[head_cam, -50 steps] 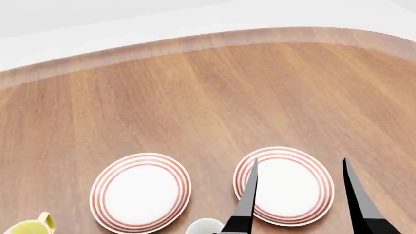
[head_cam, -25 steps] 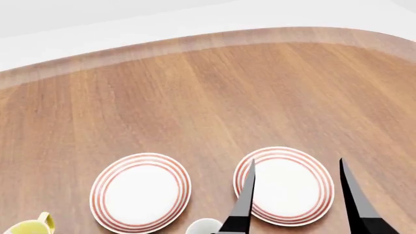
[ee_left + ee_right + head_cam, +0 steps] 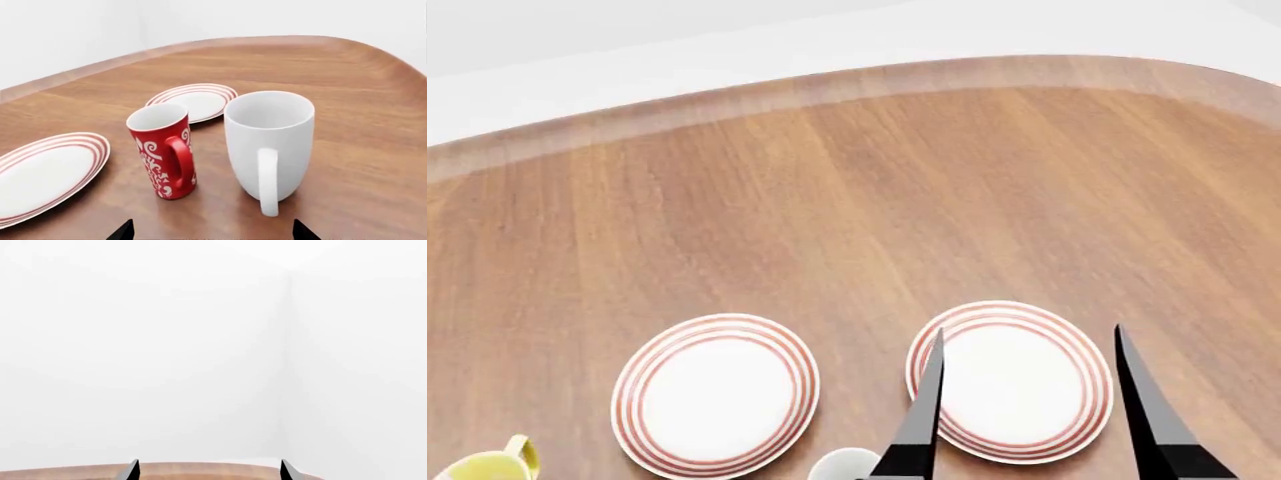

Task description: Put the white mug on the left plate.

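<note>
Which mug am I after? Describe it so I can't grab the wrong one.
On the wooden table, near the two red-ringed plates, two mugs stand side by side. Take the white mug: taller, plain glossy white, unlike the red mug with white swirls beside it.

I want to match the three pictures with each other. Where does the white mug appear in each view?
Left wrist view: white mug stands upright right of centre, beside the red mug.
Head view: not in it.
Right wrist view: not in it.
Shared landmark: the wooden table.
</note>
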